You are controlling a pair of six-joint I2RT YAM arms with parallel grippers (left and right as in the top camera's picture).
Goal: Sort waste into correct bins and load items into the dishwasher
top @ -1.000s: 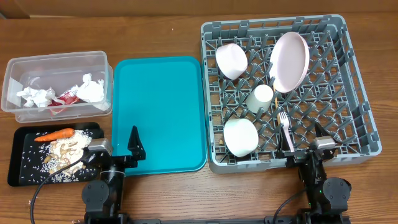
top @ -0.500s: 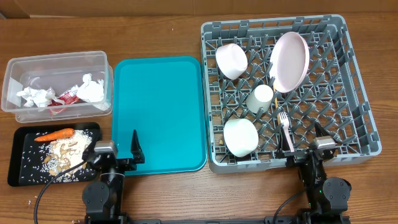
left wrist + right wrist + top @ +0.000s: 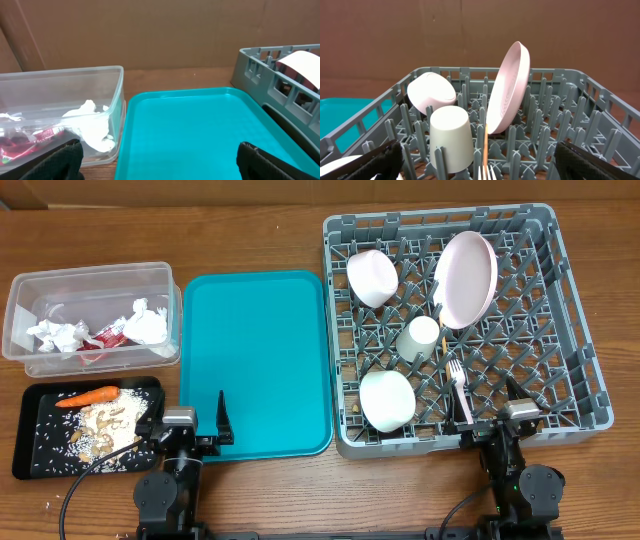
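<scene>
You have open passage over the flat teal tray (image 3: 255, 360) in the middle, walled on the left by the clear tub (image 3: 90, 275) and on the right by the grey rack (image 3: 560, 350). Inside the rack, the upright plate (image 3: 465, 278), a far bowl (image 3: 372, 277), a near bowl (image 3: 387, 400), the cup (image 3: 420, 337) and the fork (image 3: 458, 385) crowd the left and middle rows, while its right-hand pegs stand bare. The black tray (image 3: 25, 465) at near left sits low.

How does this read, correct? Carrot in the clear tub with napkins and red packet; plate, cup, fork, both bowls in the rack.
One error: the carrot lies in the black tray, not the clear tub; the overhead view shows it. Napkins and red packet are in the tub; plate, cup, fork and both bowls are in the rack.
</scene>
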